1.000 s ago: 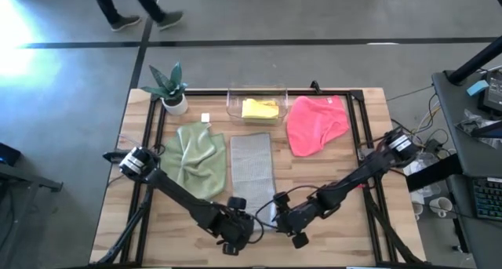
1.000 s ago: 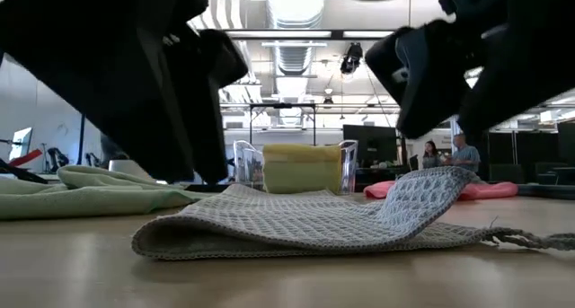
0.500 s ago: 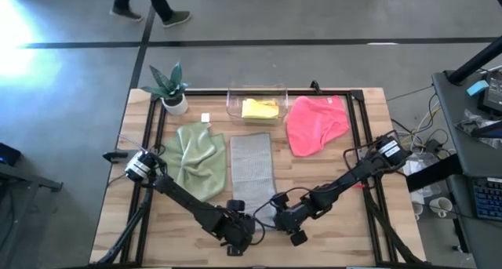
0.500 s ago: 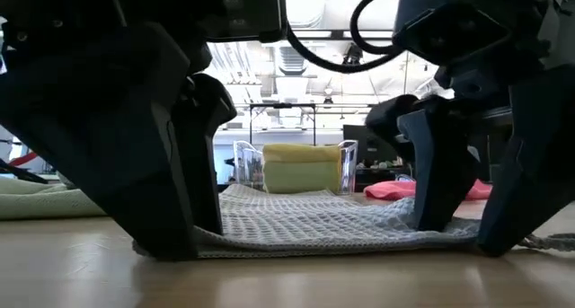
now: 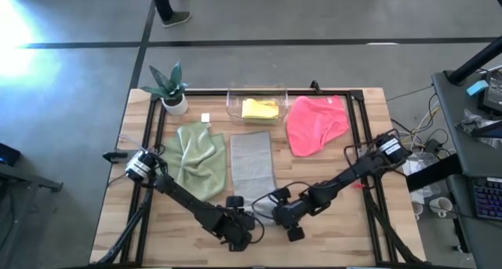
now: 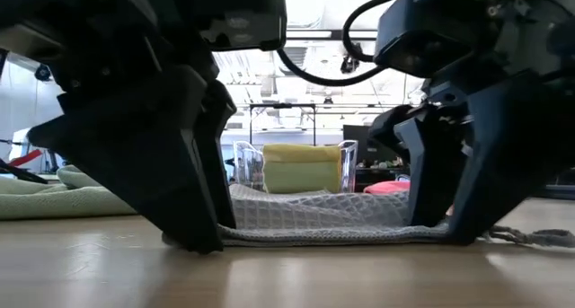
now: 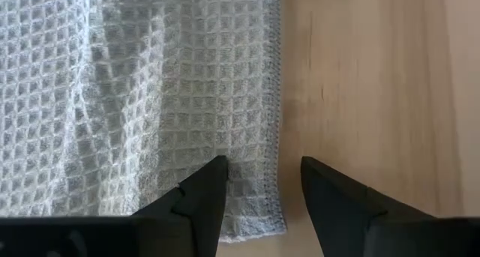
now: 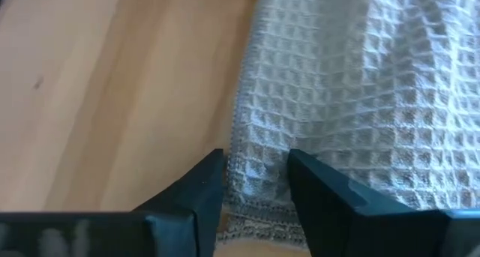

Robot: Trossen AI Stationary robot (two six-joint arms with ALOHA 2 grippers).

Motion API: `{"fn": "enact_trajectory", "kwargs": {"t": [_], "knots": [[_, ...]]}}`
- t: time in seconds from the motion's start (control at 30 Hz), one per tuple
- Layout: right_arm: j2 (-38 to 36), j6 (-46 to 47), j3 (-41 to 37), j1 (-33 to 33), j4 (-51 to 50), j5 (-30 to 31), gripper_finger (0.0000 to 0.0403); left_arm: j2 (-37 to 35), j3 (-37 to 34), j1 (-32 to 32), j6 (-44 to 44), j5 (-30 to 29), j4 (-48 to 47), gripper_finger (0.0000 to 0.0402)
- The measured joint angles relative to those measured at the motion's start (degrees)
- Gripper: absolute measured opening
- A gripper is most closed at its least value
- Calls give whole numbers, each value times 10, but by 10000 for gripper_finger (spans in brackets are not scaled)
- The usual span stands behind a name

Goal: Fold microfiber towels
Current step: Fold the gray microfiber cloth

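The light grey waffle towel [image 5: 252, 167] lies as a long strip in the table's middle, flat on the wood. My left gripper [image 7: 262, 183] stands open at the towel's near left corner [image 7: 271, 221]. One finger is over the cloth and the other over bare wood. My right gripper [image 8: 256, 178] stands open at the near right corner, and the towel's near end edge runs between its fingers. In the low view both grippers reach down to table level at the towel's near end [image 6: 314, 232]. My left gripper has one fingertip [image 7: 216, 174] down on the towel just inside its near end edge, near the near left corner. The fingers slant down from the left, and the towel lies flat under them. My right gripper has its fingertips [image 8: 298, 171] down on the towel's near right corner. A small pucker of cloth [image 8: 259, 174] sits between them. The fingers slant down from the right, and the rest of the towel lies flat.
A sage green towel [image 5: 196, 161] lies left of the grey one and a hot pink towel [image 5: 314, 125] lies at the far right. A clear bin [image 5: 257, 104] holds a yellow towel [image 5: 260, 110]. A potted plant [image 5: 172, 90] stands at the far left corner.
Both grippers have come down onto the near end of the grey towel and rolled a little. The towel's near right part, which stood up in a hump, now lies flat on the table.
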Motion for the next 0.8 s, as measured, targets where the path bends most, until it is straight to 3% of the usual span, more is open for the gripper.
{"fn": "enact_trajectory", "kwargs": {"t": [0.17, 0.37, 0.5, 0.8], "knots": [[1, 7, -1, -12, -3, -3, 87, 0, -7, 10, 0, -2, 3, 138], [2, 27, -1, -17, -4, -2, 16, 1, -8, 15, 6, -8, -2, 61], [-1, 39, -1, -17, -4, -2, 11, 1, -9, 15, 6, -11, -4, 9], [-41, 96, -5, -15, -18, -14, 9, -16, 14, 16, 5, 55, -4, 2]]}}
